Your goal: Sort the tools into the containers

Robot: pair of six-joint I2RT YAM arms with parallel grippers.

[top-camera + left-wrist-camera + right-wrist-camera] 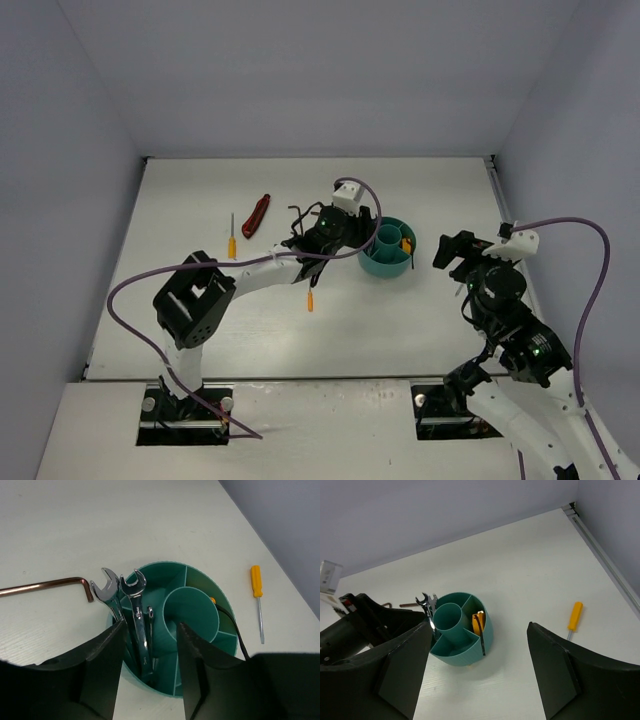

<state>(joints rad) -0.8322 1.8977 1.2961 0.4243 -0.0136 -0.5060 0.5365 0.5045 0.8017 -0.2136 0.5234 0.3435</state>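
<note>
Pretty bright, soft even light from above, so only faint shadows on the table [420,200]. Small glare streaks on the wrenches [138,615]. Wrist views go slightly soft toward 6 o'clock, otherwise sharp.

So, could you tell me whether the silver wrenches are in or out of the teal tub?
In: the silver wrenches stand in one outer compartment of the teal tub, heads poking above its rim.

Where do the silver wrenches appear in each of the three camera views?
Top external: not made out; the left gripper overlaps the left side of the teal tub.
Left wrist: centre, the wrenches stand in the tub, heads above its rim.
Right wrist: left of centre, at the tub's left edge.
Shared landmark: the tub's central round cup.
</note>
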